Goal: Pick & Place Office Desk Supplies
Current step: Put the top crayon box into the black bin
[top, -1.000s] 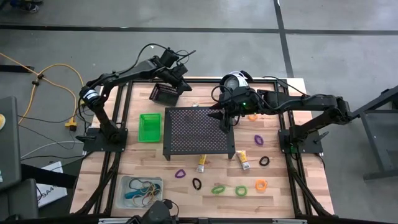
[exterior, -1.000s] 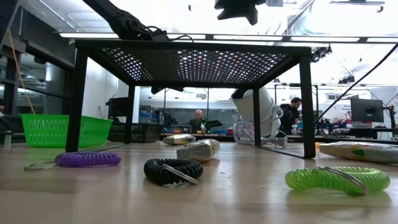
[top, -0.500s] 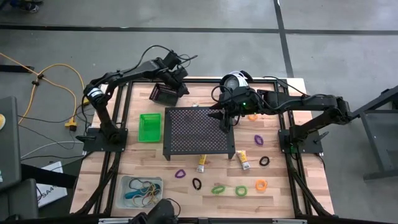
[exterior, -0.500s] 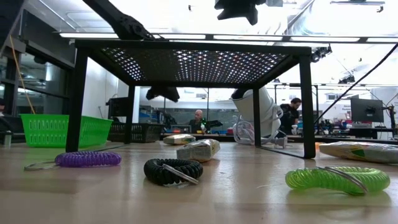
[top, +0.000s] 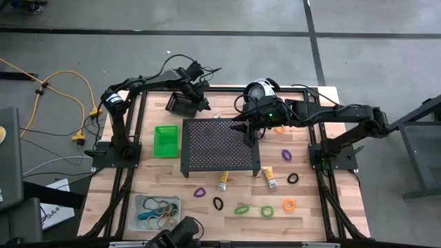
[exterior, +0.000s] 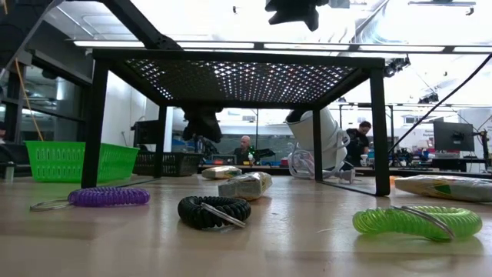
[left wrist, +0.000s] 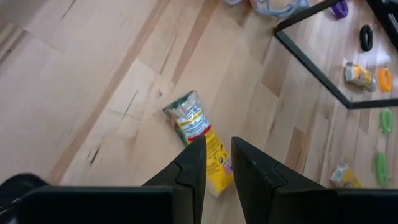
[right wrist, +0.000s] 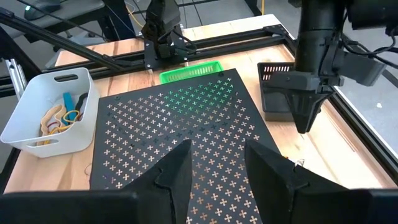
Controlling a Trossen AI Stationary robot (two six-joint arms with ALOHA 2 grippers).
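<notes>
Though partly hidden, yellow tube [left wrist: 200, 139] beneath left fingers [left wrist: 194, 167]

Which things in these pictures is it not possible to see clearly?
- Yellow tube, left wrist view: its near end hidden behind the left gripper.
- Tube label: too small to read.
- Black bin, right wrist view: partly covered by the left arm.
- Clear bin, high view: contents too small.

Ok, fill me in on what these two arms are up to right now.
The left gripper hangs over a small yellow tube that lies on the table between the black bin and the black perforated stand. Its fingers are slightly apart and hold nothing. The right gripper hovers open and empty above the stand. The coiled loops lie loose along the front of the table, not yet sorted.
</notes>
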